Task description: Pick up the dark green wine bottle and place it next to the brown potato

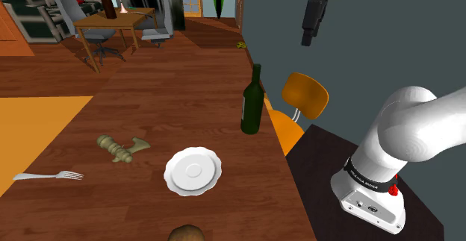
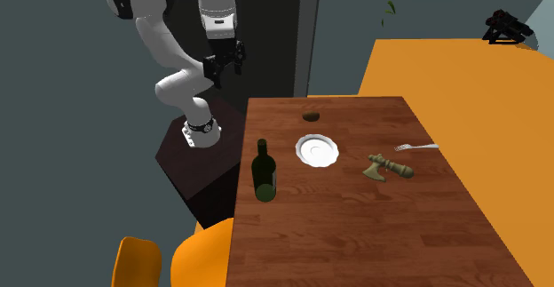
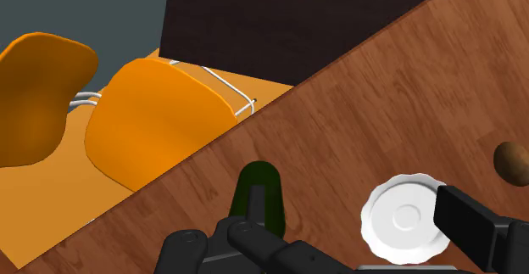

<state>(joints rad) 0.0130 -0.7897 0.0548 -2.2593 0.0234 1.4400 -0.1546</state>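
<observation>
A dark green wine bottle (image 1: 252,101) stands upright on the wooden table (image 1: 149,113), close to the edge nearest an orange chair; it is also seen in the second exterior view (image 2: 265,171). The brown potato (image 2: 311,115) lies at the table's end beside the stand, beyond a white plate (image 2: 318,149). My gripper (image 2: 224,67) hangs open high over the stand, well clear of the table and holding nothing. Through the wrist camera the bottle (image 3: 261,198) shows past one finger of the gripper (image 3: 348,215), with the plate (image 3: 405,217) and potato (image 3: 513,162) to the other side.
A small axe-shaped tool (image 1: 119,148) and a fork (image 1: 48,176) lie on the far half of the table. An orange chair (image 1: 302,98) stands against the table edge by the bottle. The dark stand (image 2: 200,165) adjoins the table's corner.
</observation>
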